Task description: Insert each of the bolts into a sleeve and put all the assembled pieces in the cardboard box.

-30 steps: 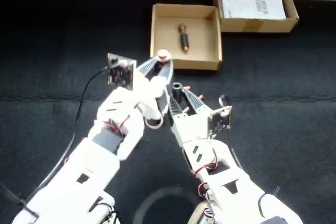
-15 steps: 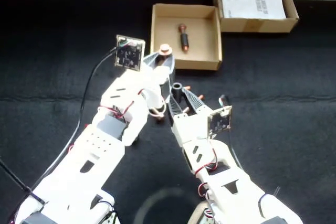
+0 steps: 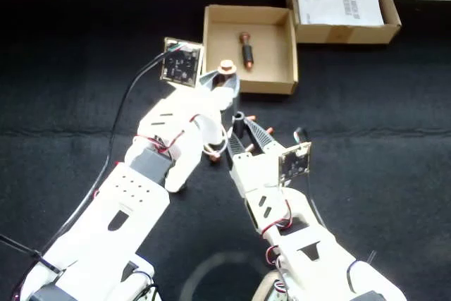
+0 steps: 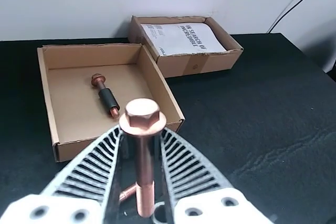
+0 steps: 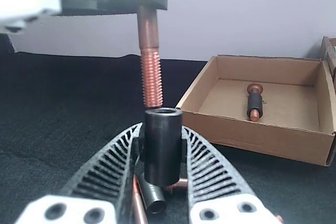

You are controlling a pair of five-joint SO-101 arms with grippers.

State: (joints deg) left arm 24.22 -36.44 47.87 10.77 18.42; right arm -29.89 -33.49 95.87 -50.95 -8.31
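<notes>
Carried forward, the bolt [image 4: 143, 150] is clamped in the left gripper [image 4: 140, 129] above the sleeve [image 5: 163, 145] grasped by the right gripper [image 5: 161, 128]; the tip should be centred before lowering.

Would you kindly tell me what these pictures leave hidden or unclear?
Right wrist view: loose parts mostly behind the sleeve and right gripper; count unclear.
Right wrist view: bolt head hidden by the left gripper.
High view: gap between bolt and sleeve too small to judge.

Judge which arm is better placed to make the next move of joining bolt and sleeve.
Left. The left tool holds the copper bolt upright, its threaded tip just above the mouth of the black sleeve, which the right tool holds upright below. Lowering the bolt should likely seat it.
</notes>
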